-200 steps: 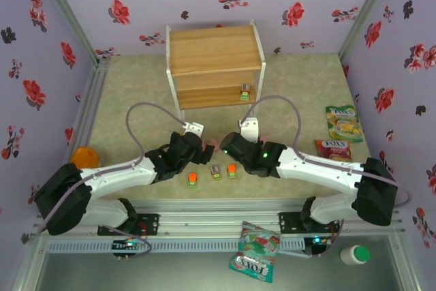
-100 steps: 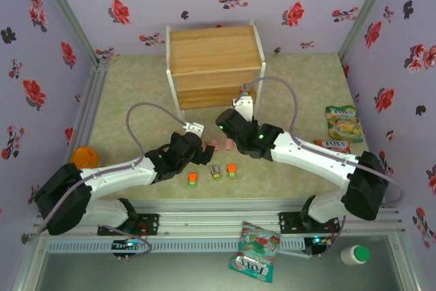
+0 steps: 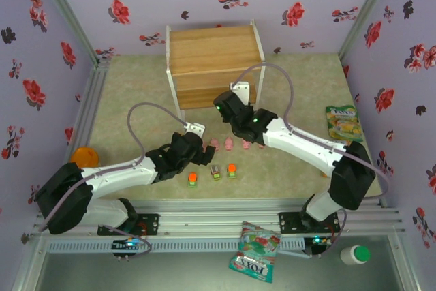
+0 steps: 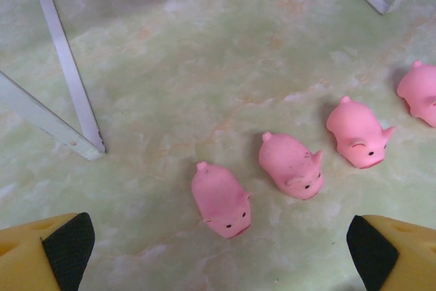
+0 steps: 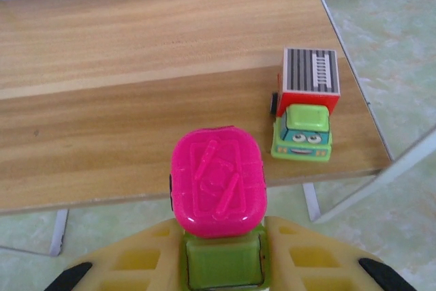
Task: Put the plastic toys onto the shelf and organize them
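Note:
My right gripper (image 5: 221, 264) is shut on a pink-topped green toy (image 5: 218, 182), held just in front of the shelf's (image 3: 214, 59) lower board (image 5: 136, 120). A grey-topped green truck (image 5: 306, 110) stands at that board's right end. In the top view the right gripper (image 3: 229, 103) sits at the shelf's front. My left gripper (image 4: 218, 257) is open, low over the table, with the nearest pink pig (image 4: 221, 200) below and ahead of its fingers and untouched. Further pigs (image 4: 291, 165) (image 4: 357, 133) (image 4: 419, 90) lie in a row to the right. Three small green-based toys (image 3: 193, 179) (image 3: 216, 173) (image 3: 232, 170) stand nearer the arm bases.
White shelf legs (image 4: 68, 80) stand close on the left of the left gripper. Snack bags lie at the right (image 3: 343, 122) and at the near rail (image 3: 255, 250). An orange ball (image 3: 84, 156) sits at the left edge, a green-capped bottle (image 3: 355, 255) near right.
My right arm has swung from the table's middle up to the shelf front, carrying the pink-topped toy. The left arm and the pigs have not moved.

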{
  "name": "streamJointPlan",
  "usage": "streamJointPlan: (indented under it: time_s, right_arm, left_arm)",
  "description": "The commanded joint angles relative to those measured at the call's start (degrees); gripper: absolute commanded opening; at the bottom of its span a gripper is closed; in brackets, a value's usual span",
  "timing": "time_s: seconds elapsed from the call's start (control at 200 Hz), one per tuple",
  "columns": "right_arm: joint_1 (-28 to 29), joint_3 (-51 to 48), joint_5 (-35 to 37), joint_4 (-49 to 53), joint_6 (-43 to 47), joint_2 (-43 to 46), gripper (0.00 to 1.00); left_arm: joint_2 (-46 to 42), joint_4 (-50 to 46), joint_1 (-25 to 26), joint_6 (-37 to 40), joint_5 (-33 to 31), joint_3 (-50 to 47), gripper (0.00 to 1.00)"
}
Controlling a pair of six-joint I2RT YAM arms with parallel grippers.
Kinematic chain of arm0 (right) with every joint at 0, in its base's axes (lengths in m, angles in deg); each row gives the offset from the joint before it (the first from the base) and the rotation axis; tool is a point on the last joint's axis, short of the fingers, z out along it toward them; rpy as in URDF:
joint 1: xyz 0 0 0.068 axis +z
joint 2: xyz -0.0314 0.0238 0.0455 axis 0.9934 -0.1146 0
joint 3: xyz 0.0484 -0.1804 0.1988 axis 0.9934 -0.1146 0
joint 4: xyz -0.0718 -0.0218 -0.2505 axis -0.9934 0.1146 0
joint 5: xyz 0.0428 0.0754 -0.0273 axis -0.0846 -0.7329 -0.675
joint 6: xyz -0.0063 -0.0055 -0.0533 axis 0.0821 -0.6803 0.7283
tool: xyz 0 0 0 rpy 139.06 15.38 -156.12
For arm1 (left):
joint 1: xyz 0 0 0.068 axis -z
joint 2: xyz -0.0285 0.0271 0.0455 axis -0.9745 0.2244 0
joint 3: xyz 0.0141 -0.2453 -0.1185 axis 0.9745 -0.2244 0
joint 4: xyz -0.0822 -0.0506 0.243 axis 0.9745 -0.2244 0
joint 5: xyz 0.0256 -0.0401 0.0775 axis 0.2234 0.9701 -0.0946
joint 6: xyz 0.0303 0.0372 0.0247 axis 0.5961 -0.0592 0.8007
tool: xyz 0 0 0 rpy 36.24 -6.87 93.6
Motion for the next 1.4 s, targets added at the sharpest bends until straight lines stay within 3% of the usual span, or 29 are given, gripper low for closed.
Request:
streamJointPlan:
  time_s: [0.0,1.395]
  right_arm:
    - [-1.03,3.01,-1.51,-0.94,1.35,-1.56,0.27]
    - [-5.25,7.41,-2.42,-5.75,3.54,-10.65,0.27]
  left_arm:
    - [0.48,-0.37,-0.31,0.76,0.36,1.49,1.00]
    - [0.56,-0.63,-0.49,1.04,0.26,1.65,1.00]
